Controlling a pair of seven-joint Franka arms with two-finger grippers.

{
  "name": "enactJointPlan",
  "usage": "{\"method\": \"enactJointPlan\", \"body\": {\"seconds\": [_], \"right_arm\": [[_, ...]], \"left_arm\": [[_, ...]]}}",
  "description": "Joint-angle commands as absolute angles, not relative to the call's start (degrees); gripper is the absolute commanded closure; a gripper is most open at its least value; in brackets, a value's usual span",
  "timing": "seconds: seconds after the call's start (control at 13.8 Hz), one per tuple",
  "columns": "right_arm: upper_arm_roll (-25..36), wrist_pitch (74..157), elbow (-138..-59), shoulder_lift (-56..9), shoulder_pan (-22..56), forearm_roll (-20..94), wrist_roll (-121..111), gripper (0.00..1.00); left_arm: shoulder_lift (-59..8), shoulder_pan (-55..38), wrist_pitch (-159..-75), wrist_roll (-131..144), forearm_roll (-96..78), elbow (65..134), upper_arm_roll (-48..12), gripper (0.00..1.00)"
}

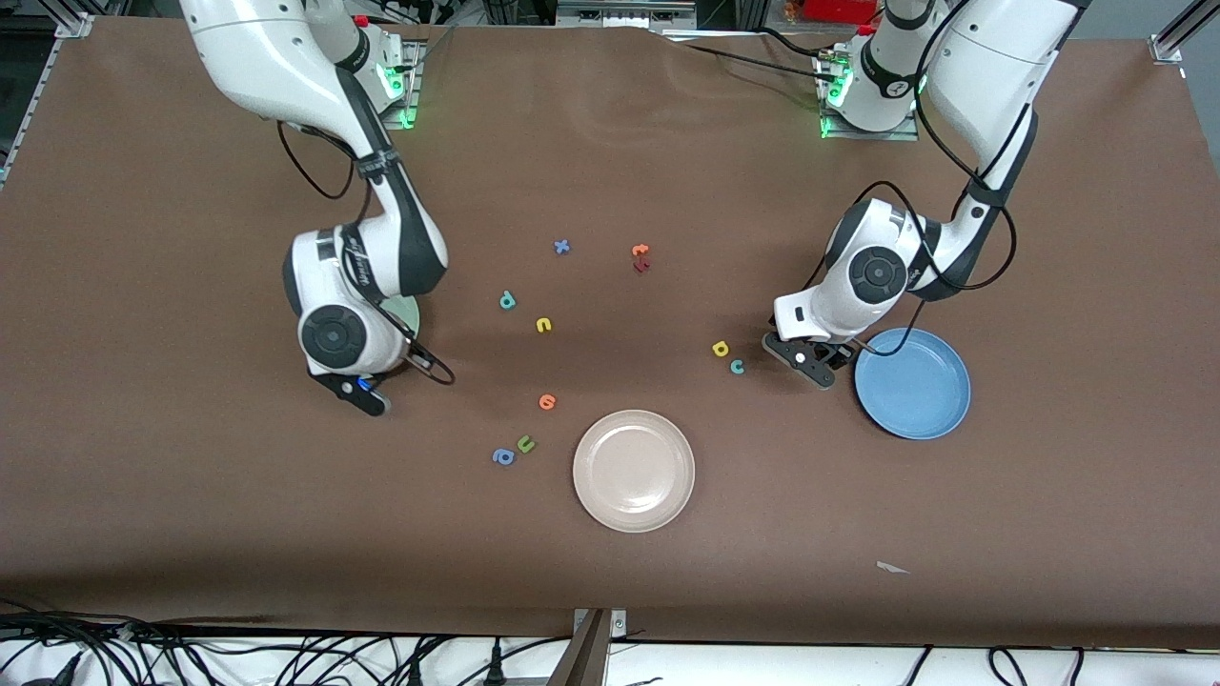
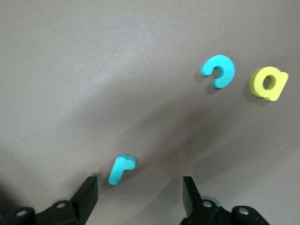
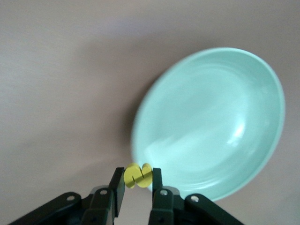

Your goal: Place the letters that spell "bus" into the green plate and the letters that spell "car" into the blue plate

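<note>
The right pincer (image 3: 138, 185) pinches a yellow "s" (image 3: 138, 175) just off the rim of the green plate (image 3: 211, 122), which lies at the right arm's end of the table (image 1: 610, 143) and is mostly hidden under that arm in the front view. The left pincer (image 2: 139, 193) is spread low over the table, the teal "r" (image 2: 121, 168) lying between its fingers (image 2: 87, 194). The teal "c" (image 1: 737, 366) and yellow "a" (image 1: 721, 349) lie close by. The blue plate (image 1: 913, 383) sits beside this pincer. The teal "b" (image 1: 507, 301) and yellow "u" (image 1: 543, 325) lie mid-table.

Brown table (image 1: 191, 495); plates (image 1: 633, 470); foam letters (image 1: 544, 325)
</note>
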State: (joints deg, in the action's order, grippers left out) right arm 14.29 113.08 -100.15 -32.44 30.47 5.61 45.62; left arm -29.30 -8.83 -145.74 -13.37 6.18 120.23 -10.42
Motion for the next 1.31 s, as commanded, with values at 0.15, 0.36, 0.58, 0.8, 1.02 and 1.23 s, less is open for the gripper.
{"method": "enactJointPlan", "body": {"seconds": [0.15,0.36,0.58,0.8,1.02,1.23], "right_arm": [[16.44,117.15,-112.41,-27.06,30.85,5.1,40.61,0.82],[16.44,117.6,-112.76,-28.04,31.02,5.01,40.61,0.64],[16.26,117.07,-112.24,-27.43,31.29,5.1,41.39,0.0],[15.65,116.98,-111.45,-25.85,32.69,5.97,45.67,0.01],[9.68,117.85,-108.21,-25.75,34.89,5.89,57.62,0.01],[5.2,120.22,-105.39,-26.01,35.77,5.71,56.88,0.01]], "left_arm": [[-29.35,-10.02,-146.87,-10.99,7.21,120.94,-9.84,0.26],[-29.36,-9.84,-146.87,-10.99,7.38,120.94,-9.76,0.38],[-29.62,-9.41,-146.87,-11.07,7.38,120.76,-9.76,0.42],[-30.41,-9.23,-146.87,-11.07,7.38,119.27,-9.67,0.46],[-30.59,-9.14,-146.87,-10.99,7.38,119.18,-9.67,0.52],[-30.67,-9.05,-146.87,-10.99,7.38,119.18,-9.58,0.64]]}}
